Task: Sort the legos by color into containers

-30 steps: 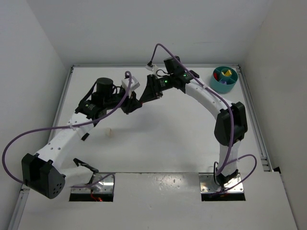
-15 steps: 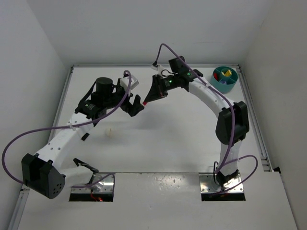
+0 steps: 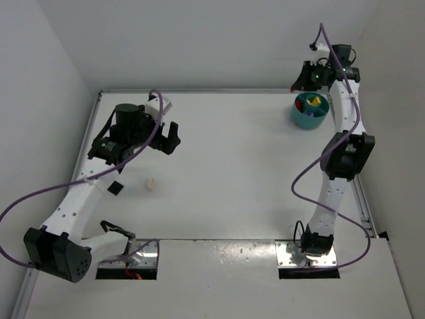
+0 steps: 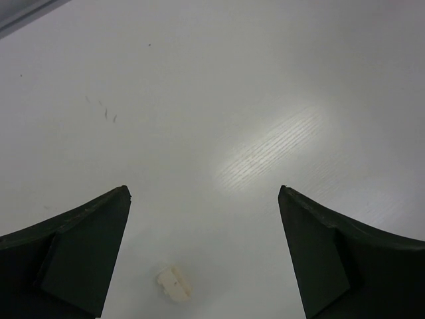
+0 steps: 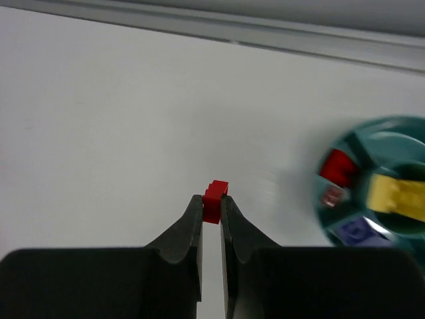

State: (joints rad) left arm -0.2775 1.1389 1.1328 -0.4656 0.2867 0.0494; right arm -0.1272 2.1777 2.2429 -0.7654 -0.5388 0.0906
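At the far right corner, the right gripper pinches a red brick close beside the teal dish, which shows blurred and cut off at the frame edge, with red and purple pieces in separate wedges and yellow ones in the round middle cup. On the left, the left gripper hangs with jaws spread over the white table, where a cream brick lies. White walls and a rail border three sides; a broad bare surface lies between the two grippers

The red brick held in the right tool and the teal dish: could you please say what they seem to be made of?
The red brick looks like hard moulded plastic: solid colour, crisp edges, small studs on top. The teal dish is probably plastic too: one even colour, with smooth moulded dividers. Motion blur in the wrist view leaves its finish uncertain.
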